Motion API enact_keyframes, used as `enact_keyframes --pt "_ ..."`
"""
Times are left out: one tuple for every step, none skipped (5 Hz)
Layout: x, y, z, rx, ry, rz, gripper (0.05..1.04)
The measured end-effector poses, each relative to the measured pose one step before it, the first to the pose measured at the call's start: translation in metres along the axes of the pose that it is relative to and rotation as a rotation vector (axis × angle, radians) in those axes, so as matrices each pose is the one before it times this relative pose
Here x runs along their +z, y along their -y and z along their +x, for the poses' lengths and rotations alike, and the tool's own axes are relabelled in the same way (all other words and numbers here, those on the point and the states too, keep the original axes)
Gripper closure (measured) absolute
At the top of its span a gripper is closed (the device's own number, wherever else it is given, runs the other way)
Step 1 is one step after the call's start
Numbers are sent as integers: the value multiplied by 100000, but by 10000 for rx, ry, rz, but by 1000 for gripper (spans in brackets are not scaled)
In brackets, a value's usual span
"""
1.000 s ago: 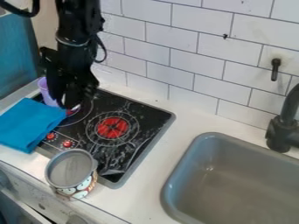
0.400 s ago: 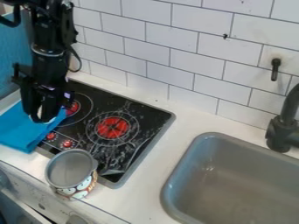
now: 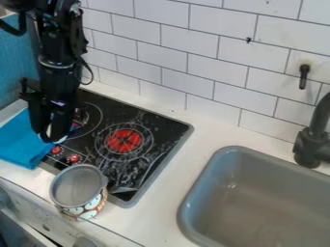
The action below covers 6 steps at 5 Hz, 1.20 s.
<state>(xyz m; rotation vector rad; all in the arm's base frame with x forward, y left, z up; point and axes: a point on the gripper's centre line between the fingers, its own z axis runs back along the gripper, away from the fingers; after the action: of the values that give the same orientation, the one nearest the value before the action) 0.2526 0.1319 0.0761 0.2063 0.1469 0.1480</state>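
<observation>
The cloth [image 3: 19, 144] lies at the left of the scene, on the counter [image 3: 199, 130], its right part reaching over the left edge of the stove [image 3: 151, 126]. It is blue and looks folded into a flat pad, with fairly straight edges. The gripper [image 3: 49, 137] hangs down over its right, far part, the nearest thing below it; I cannot tell whether the two touch. Nor can I tell whether the claw is wide or narrow, or whether it holds anything. A small pale patch shows at its lower end, too unclear to name.

The cloth should be light and limp, with nothing in it to break. It would likely sag from wherever it is pinched, and its layers may slide or fall open if only the top one is caught. The near corner, well apart from the claw, seems a good place to take hold, since the edges meet there and the layers could be gathered together. A pinch at the middle would probably raise a loose fold and leave the rest trailing.

Close to its right side are the knobs [image 3: 74, 158], and nearer stands the tin [image 3: 91, 207], upright beside the stove. The sink [image 3: 232, 150] is at the right.
</observation>
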Motion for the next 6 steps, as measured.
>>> enact_keyframes --pt "-16 875 1300 -285 316 -59 598" --pt "-935 319 1292 -98 -47 -77 598" --pt "-924 -65 667 39 -340 252 598" --pt "-311 201 330 52 -230 316 598" --pt "82 51 114 144 -327 -101 524" --pt "299 399 -735 238 -508 -434 179"
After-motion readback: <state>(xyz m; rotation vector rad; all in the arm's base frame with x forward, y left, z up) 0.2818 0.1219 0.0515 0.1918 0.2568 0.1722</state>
